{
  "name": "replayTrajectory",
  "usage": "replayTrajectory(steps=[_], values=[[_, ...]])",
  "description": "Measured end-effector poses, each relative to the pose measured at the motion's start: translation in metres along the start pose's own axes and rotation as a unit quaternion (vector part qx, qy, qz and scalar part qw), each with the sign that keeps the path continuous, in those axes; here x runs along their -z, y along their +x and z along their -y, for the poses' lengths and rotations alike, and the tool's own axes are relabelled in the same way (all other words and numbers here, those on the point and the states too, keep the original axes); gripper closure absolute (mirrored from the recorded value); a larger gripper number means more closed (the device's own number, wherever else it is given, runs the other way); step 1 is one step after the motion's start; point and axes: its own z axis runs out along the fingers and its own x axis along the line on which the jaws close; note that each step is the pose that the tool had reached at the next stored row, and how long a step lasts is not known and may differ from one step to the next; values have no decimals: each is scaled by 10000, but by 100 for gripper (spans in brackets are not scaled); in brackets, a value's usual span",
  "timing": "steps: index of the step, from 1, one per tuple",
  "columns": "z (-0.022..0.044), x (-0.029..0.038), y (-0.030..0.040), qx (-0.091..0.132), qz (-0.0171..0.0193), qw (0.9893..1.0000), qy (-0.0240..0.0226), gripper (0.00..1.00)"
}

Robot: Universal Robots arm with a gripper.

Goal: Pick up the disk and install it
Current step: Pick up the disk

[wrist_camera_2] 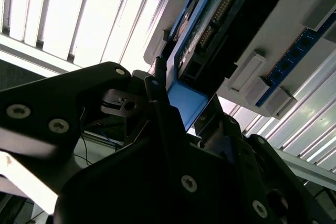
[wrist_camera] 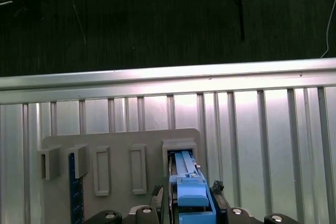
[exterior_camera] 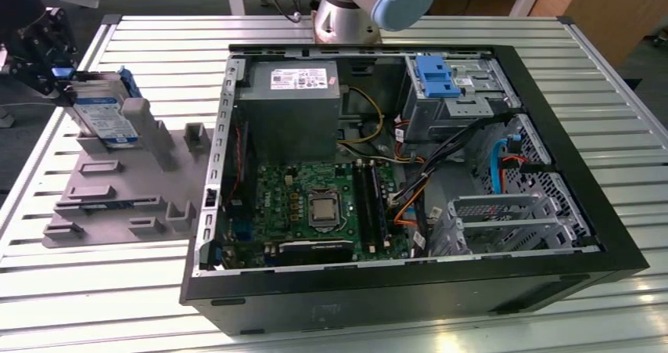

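In the exterior view, a ribbed aluminium slatted table carries an open black steel computer case and, to its left, a matte grey moulded plastic holder. The silver rectangular disk in its blue carrier stands on end in that holder. Its long axis is near upright and its label faces the camera. The black gripper sits at the disk's upper end.

In the second wrist view, the gripper straddles the disk, whose green circuit board shows.

In the first wrist view, the disk sits in a holder slot, with dark floor beyond the table. Whether the gripper clamps the disk cannot be told.
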Motion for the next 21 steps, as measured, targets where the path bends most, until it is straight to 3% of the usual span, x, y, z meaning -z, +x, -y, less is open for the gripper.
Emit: replayTrajectory(steps=[3, 4, 21], values=[[0, 0, 0, 0, 0, 10000, 0, 55], [0, 0, 0, 0, 0, 10000, 0, 62], [0, 0, 2, 0, 0, 10000, 0, 63]])
